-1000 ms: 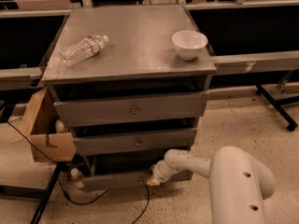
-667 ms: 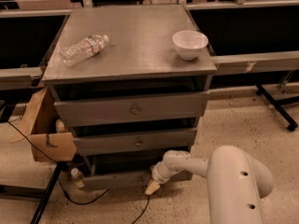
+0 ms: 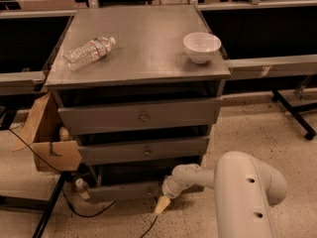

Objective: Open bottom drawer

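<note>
Slim grey bottom drawer front (image 3: 119, 191) is the lowest of three under the grey metal table (image 3: 143, 58), w/ its long axis running left-right across the view. The robot's pale-tipped hand (image 3: 161, 206) hangs just in front of its right half and a bit below, pointing at the floor. Can't tell if the hand is apart or together tbh. So the drawer lies up & behind the hand. Vs a sec ago the tip has dropped lower, and the drawer looks no further out.
</note>
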{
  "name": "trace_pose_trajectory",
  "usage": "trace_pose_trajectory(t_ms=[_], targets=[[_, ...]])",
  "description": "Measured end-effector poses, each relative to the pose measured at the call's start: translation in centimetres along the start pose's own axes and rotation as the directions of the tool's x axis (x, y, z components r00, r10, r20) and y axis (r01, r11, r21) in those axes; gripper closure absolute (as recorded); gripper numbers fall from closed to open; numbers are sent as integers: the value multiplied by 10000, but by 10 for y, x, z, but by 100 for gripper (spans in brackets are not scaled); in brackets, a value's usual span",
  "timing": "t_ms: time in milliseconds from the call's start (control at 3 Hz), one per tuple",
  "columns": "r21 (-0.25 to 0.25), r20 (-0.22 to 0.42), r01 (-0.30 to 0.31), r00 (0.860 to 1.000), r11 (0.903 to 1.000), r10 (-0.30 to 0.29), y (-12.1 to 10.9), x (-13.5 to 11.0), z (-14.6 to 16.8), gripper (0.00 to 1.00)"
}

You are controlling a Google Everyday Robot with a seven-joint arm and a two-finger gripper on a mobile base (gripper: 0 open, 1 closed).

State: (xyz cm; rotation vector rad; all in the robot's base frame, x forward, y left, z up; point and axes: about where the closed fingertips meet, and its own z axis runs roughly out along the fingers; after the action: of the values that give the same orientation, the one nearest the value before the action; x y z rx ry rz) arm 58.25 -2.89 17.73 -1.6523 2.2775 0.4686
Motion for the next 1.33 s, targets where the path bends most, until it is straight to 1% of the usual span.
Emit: trace_pose_trajectory(t_ms=[333,667,1000,1333], targets=[[0,0,0,10000,10000,0,0,-1,0,0],[277,1,-428,9991,9987,428,-4,2,-3,0],[277,0,-428,9991,9987,428,-4,0,-2,0],[859,57,239,9997,9960,-245,-17,-6,-17,0]])
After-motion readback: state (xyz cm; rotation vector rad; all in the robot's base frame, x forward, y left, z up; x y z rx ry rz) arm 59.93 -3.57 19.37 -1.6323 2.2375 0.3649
